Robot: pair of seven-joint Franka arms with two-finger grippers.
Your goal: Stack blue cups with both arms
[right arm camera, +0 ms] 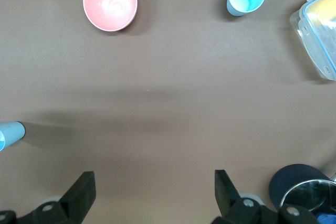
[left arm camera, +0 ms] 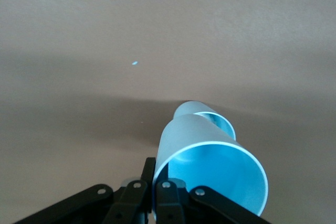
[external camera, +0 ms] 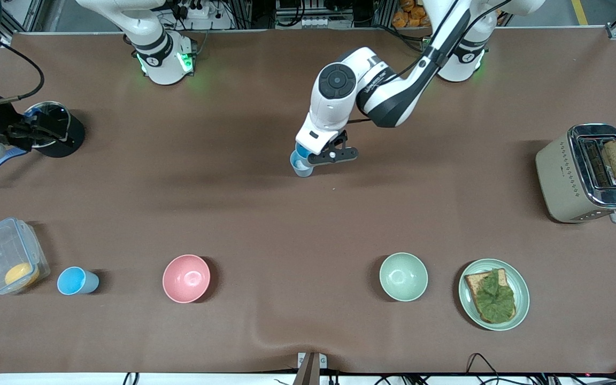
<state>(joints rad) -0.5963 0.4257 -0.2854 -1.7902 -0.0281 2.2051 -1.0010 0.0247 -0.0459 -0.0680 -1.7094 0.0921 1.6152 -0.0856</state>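
Near the table's middle, the left gripper (external camera: pixel 316 155) pinches the rim of a held blue cup (left arm camera: pixel 210 166) directly over a second blue cup (external camera: pixel 301 167) standing on the table. A third blue cup (external camera: pixel 76 280), upright and empty, stands between the clear lidded box (external camera: pixel 7 255), which holds something yellow, and the empty pink bowl (external camera: pixel 186 278). Such tumblers look light, rigid and smooth, best gripped by the wall at the rim. The right gripper (right arm camera: pixel 152 192) waits with fingers spread wide.
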